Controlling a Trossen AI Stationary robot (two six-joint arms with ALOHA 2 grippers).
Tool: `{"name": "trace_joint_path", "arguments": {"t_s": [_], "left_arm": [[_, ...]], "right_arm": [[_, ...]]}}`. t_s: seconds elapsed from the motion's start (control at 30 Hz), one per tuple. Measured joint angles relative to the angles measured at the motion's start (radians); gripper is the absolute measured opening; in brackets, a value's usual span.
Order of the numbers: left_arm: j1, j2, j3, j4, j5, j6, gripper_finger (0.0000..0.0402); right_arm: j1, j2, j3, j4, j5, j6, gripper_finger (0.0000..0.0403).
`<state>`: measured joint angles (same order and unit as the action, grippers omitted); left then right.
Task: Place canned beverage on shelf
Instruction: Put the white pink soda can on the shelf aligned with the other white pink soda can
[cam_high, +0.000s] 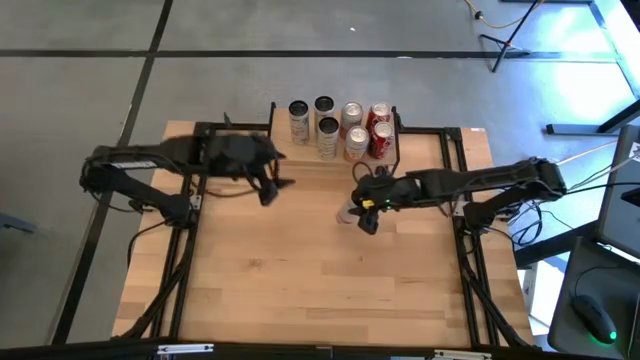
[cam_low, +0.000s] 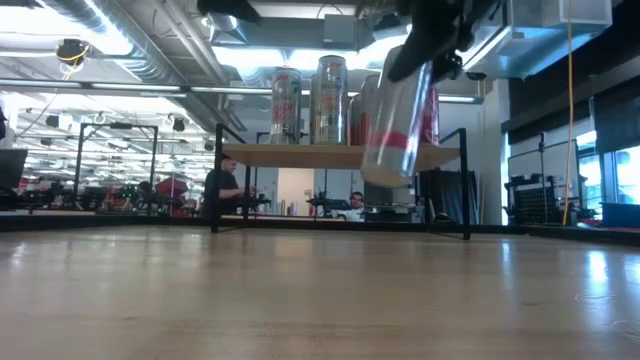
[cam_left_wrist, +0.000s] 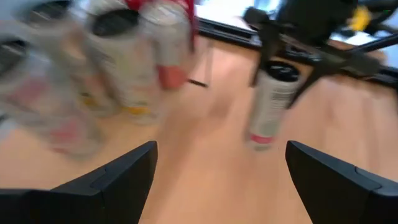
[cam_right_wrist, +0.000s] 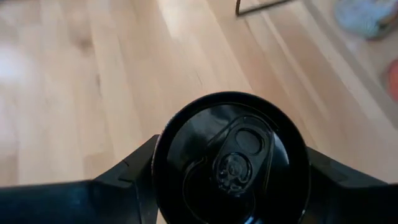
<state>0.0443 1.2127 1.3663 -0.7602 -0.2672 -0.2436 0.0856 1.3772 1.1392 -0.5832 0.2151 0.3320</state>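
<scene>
Low view: can (cam_low: 397, 120) hangs tilted, off the table (cam_low: 300, 300), upper right of centre, just in front of shelf (cam_low: 340, 155) w/ other cans (cam_low: 310, 100) on top. To do it well: lift above the shelf top, straighten up, set into a free gap. Right fingers (cam_right_wrist: 134, 177) clamped on can sides. Left gripper (cam_high: 272, 188) waits centre-left, fingers wide apart, empty.

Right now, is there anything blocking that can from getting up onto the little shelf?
Nothing lies on the table between them. The right hand holds the can lifted in front of the shelf. The cans on the shelf already fill most of its top, so free room there looks tight.
</scene>
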Motion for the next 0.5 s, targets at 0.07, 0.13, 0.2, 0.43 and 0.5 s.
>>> {"name": "trace_joint_path", "arguments": {"t_s": [0.07, 0.13, 0.2, 0.43, 0.5], "left_arm": [[-0.026, 0.012, -0.058, 0.077, 0.019, -0.046, 0.0341], [-0.046, 0.022, -0.112, 0.139, 0.035, -0.094, 0.0341], [-0.066, 0.029, -0.151, 0.182, 0.049, -0.171, 0.0341], [-0.182, 0.028, -0.248, 0.198, -0.085, -0.344, 0.0341], [-0.231, 0.037, -0.26, 0.201, -0.134, -0.4, 0.0341]], "right_arm": [[0.0, 0.023, 0.006, -0.021, 0.001, -0.001, 0.0238], [0.0, 0.04, 0.009, -0.034, -0.003, 0.005, 0.0238], [0.0, 0.057, 0.01, -0.052, -0.001, 0.026, 0.0238], [0.0, 0.113, 0.01, -0.06, 0.008, 0.07, 0.0238], [0.0, 0.128, 0.01, -0.064, 0.009, 0.102, 0.0238]]}}
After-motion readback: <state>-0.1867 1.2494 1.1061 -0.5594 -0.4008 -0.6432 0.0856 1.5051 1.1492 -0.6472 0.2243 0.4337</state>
